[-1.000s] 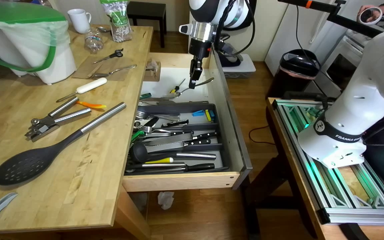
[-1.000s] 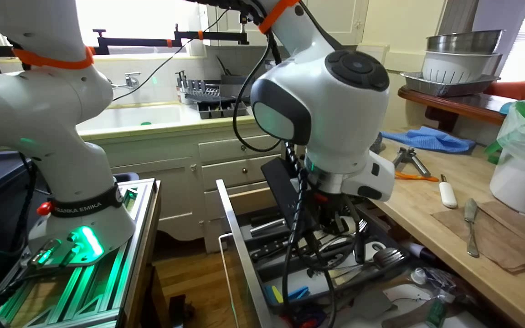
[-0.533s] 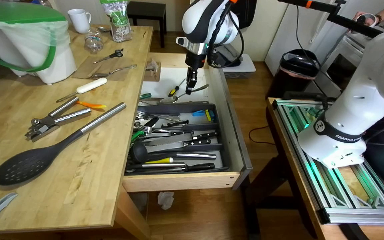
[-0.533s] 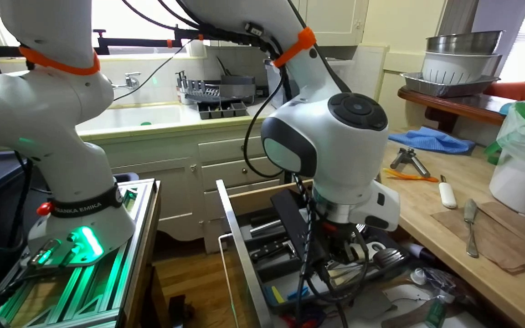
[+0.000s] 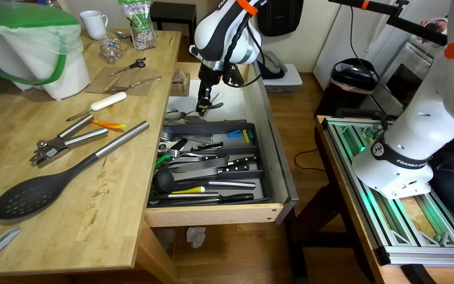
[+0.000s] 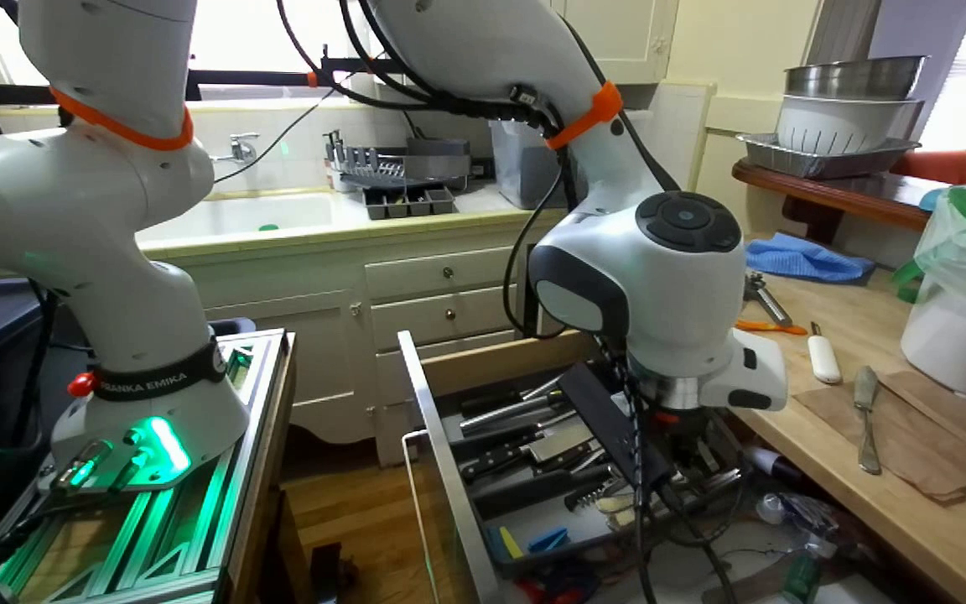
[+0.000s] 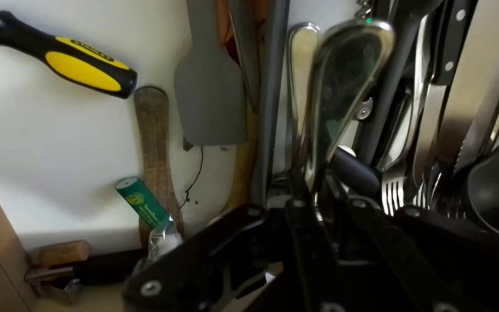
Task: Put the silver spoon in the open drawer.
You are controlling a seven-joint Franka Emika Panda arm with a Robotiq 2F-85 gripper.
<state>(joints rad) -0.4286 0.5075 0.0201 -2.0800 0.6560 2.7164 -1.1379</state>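
Silver spoon (image 7: 340,82), slim and all-metal, shows its handle end at the upper centre-right of the wrist view. Largest, a white jointed robot arm (image 5: 400,157) has its base at the right of an exterior view, its wrist at the top centre. A pale wooden tabletop (image 5: 108,225) fills the left of that frame. Across the middle is the open drawer (image 5: 219,215), wide and of light wood with a pale interior. A dark grey divided tray (image 5: 211,129), crowded with utensils (image 5: 201,172), lies in the drawer at the frame's centre. At the lower left, a large black slotted spoon (image 5: 49,193) with a steel handle lies on the tabletop. The black end effector (image 7: 315,186), lower right of centre in the wrist view, is clamped on the silver spoon's handle; in an exterior view the bowl points left over the drawer's pale floor, and I cannot tell whether it touches anything below. A yellow-and-black screwdriver (image 7: 85,69) lies on that floor at the wrist view's upper left, a short green cylinder (image 7: 143,201) at its lower left.
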